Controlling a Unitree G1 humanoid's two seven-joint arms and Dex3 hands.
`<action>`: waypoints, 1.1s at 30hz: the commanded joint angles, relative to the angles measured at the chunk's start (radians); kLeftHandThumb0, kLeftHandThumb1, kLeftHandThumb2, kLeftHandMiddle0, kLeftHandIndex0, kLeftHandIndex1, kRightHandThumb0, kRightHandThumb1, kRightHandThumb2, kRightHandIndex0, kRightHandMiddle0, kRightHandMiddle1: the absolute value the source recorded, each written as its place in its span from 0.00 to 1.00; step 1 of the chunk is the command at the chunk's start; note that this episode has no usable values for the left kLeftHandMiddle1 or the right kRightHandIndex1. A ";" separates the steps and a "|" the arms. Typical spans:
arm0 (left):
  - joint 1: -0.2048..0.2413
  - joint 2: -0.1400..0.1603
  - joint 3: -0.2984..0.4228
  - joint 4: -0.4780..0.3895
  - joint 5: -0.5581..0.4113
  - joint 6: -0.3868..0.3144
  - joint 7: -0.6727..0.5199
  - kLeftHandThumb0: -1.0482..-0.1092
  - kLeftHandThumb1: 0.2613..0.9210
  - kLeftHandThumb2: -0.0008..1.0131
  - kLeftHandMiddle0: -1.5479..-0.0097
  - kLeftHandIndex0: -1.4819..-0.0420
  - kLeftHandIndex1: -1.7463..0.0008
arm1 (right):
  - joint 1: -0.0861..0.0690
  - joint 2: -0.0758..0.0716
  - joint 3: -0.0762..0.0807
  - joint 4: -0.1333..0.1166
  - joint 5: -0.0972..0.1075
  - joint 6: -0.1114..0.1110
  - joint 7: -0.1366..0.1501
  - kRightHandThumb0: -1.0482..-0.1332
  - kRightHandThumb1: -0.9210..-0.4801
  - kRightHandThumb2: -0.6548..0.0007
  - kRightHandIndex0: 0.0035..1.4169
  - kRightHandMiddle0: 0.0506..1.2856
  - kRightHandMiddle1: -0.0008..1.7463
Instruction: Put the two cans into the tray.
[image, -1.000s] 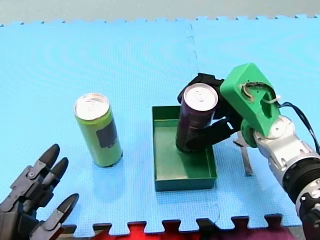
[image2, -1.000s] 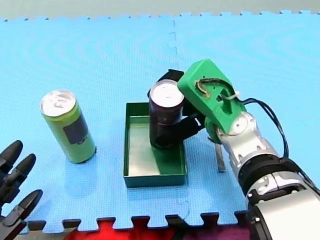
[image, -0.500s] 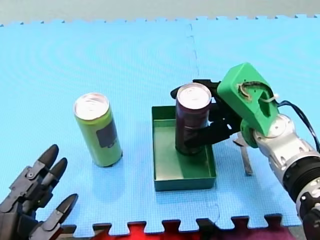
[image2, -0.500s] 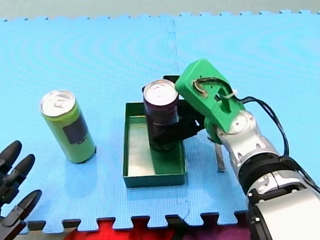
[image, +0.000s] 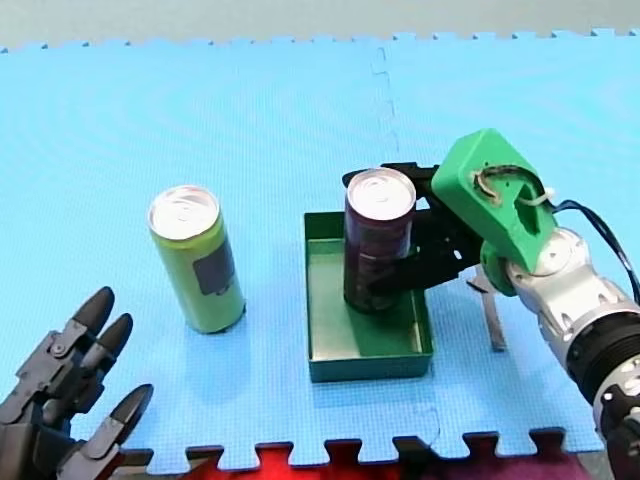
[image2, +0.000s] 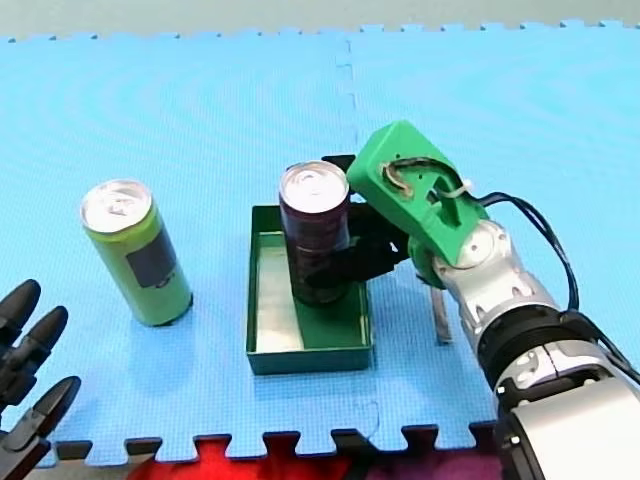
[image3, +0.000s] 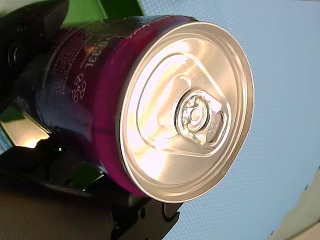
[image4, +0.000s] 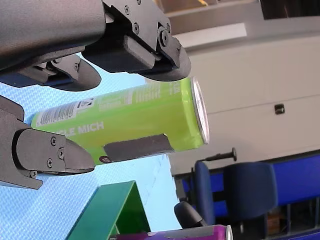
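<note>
Right hand: the robot's right hand (image: 437, 243) reaches in from the right, its black fingers closed round the side of the dark purple aluminium drink can (image: 378, 240) in a firm grasp.
Purple can: upright inside the shallow green rectangular tray (image: 370, 368), toward its far end. I cannot tell whether its base touches the tray floor.
Green can: the lime-green aluminium drink can (image: 197, 260) stands on the blue foam mat (image: 250, 110), well left of the tray and untouched.
Left hand: the left hand (image: 70, 400) sits at the near left corner of the mat, holding nothing.
Risk at release: if the fingers let go while the base is off the floor or tilted, the tall narrow can may drop and topple over the low wall.
Risk on withdrawal: a finger dragging along the can could pull it over, or shove the light tray across the mat.
Risk for the second can: the tray is narrow, so a purple can left off-centre leaves little room. A sideways nudge from the left hand may knock the green can down.
</note>
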 joint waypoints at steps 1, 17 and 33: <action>-0.003 0.003 0.003 0.008 -0.008 -0.009 -0.004 0.00 1.00 0.24 0.71 0.72 1.00 | 0.003 -0.004 0.001 -0.001 0.000 -0.012 0.001 0.32 0.51 1.00 0.42 0.30 0.00; -0.011 0.005 0.010 0.025 -0.007 -0.021 -0.007 0.00 1.00 0.24 0.71 0.71 1.00 | 0.012 -0.022 -0.010 0.003 0.011 -0.062 0.022 0.18 0.45 0.99 0.37 0.19 0.00; -0.025 0.006 0.013 0.032 -0.014 -0.025 -0.016 0.00 1.00 0.27 0.71 0.71 1.00 | 0.007 -0.085 0.012 0.006 -0.022 -0.123 0.072 0.08 0.43 0.99 0.30 0.11 0.00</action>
